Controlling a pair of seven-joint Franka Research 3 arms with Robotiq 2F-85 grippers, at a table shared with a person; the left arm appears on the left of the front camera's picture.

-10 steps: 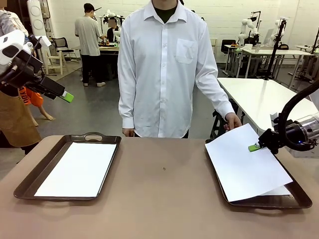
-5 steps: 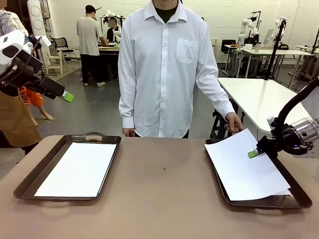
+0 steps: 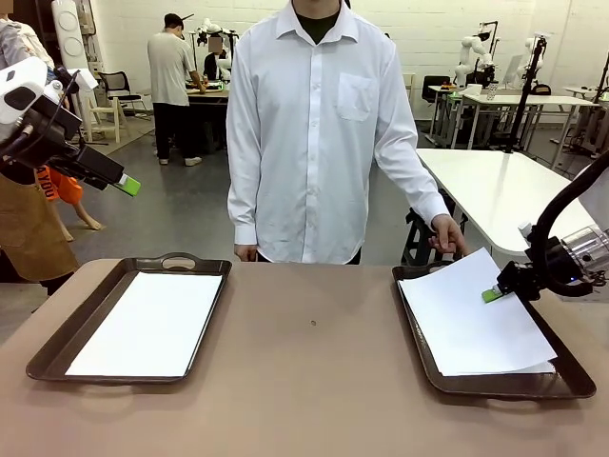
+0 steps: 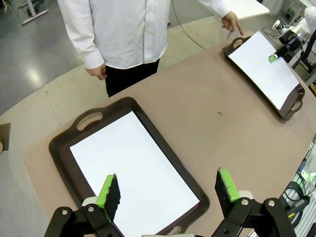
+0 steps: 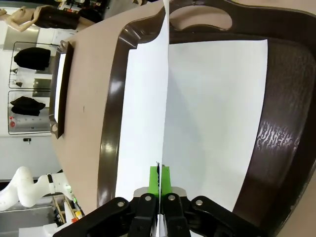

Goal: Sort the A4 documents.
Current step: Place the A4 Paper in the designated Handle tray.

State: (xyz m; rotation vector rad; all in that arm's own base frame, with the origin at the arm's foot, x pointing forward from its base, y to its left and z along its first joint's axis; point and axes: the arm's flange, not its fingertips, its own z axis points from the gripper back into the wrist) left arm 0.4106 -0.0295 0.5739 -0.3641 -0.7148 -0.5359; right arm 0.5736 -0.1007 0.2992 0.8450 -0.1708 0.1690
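The right gripper pinched a white A4 sheet over the right tray, apparently laying it down; release should follow. The left gripper, fingers spread, hovered above the left tray.

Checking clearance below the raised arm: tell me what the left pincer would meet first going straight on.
Probably the white sheet in the left tray; the open left pincer points down at it.

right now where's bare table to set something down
The wide brown strip of table between the left tray and right tray is bare. Both trays are covered with paper; the right one is crowded by the right hand pinching a sheet.
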